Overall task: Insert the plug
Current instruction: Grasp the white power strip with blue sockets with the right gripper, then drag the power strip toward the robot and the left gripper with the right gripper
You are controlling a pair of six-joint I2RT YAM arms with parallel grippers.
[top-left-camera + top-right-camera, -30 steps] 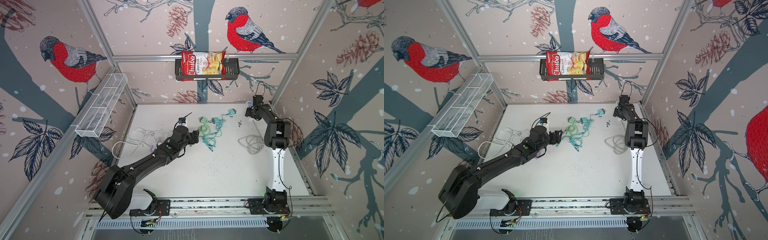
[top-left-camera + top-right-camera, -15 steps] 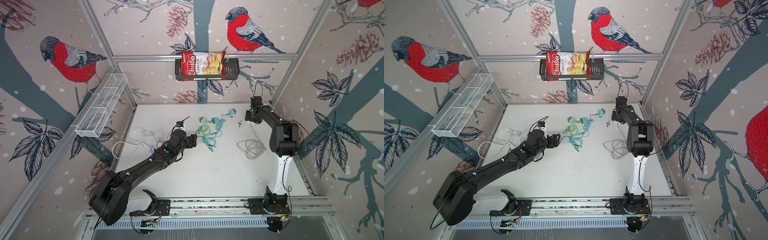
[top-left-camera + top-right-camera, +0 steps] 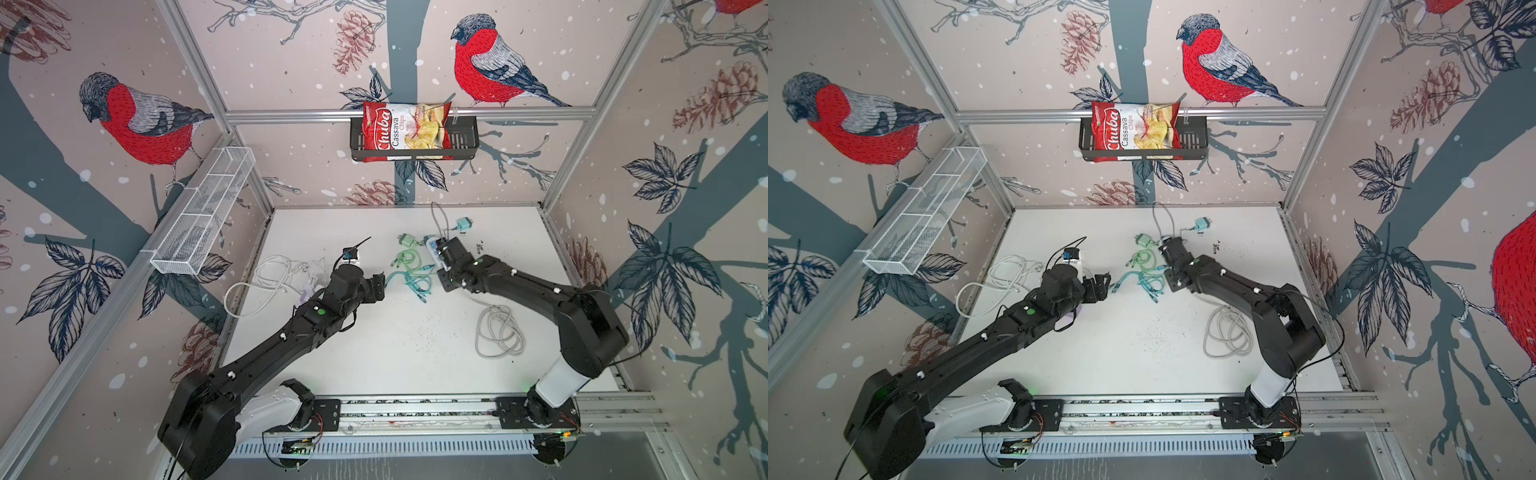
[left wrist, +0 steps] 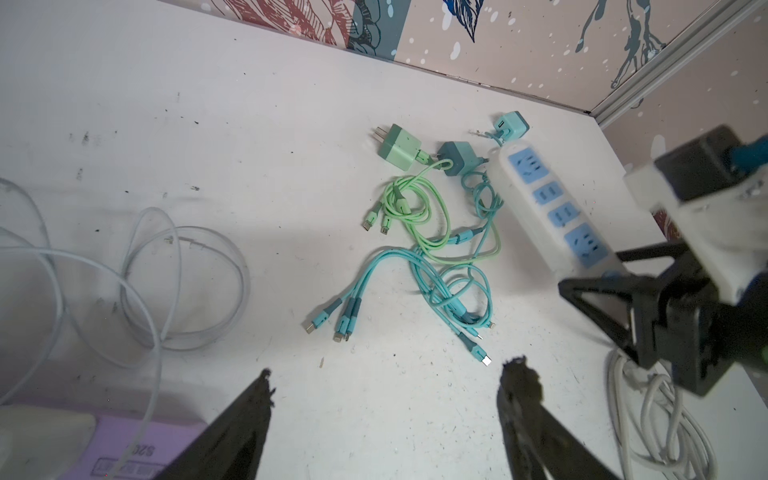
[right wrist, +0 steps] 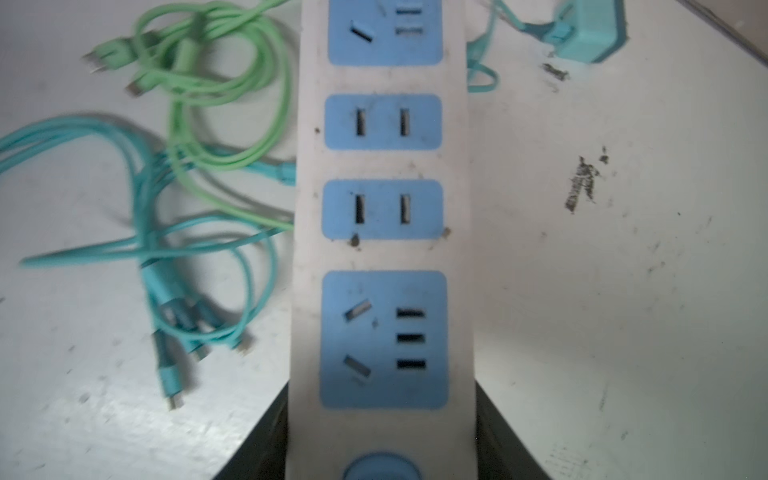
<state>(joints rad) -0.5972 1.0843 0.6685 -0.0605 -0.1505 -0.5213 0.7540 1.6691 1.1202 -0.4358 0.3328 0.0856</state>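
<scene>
Up on the back rail hangs a black wire basket [image 3: 466, 139], and in it stands a red bag of Chuba cassava chips [image 3: 405, 131], filling its left and middle parts with the top of the bag rising above the rim. A long white mesh basket [image 3: 203, 216] is fixed to the rail on the left wall; wire dividers split it into compartments.

Up above the white tabletop [image 3: 374, 353] the right pincer [image 5: 382, 388] is clenched on a white power strip [image 5: 382, 208] with blue socket panels. Its fingers press the two long sides at the switch end, and the other end points toward the back wall.

The plugs lie loose on the tabletop. A light green charger plug [image 4: 399, 151] lies near the strip's far end but apart from it, prongs turned away. A dark teal charger [image 4: 455, 160] lies between that plug and the strip. A light teal charger [image 4: 511, 124] sits just beside the strip's tip. Their green and teal cables [image 4: 432, 257] lie tangled alongside the strip, some passing beneath its edge.

The left pincer [image 4: 390, 370] hovers released, jaws wide, grasping nothing, above the tabletop near the teal cable ends. White cable coils [image 3: 266, 282] lie to the left, and a grey cord [image 3: 496, 332] loops beside the right arm.
</scene>
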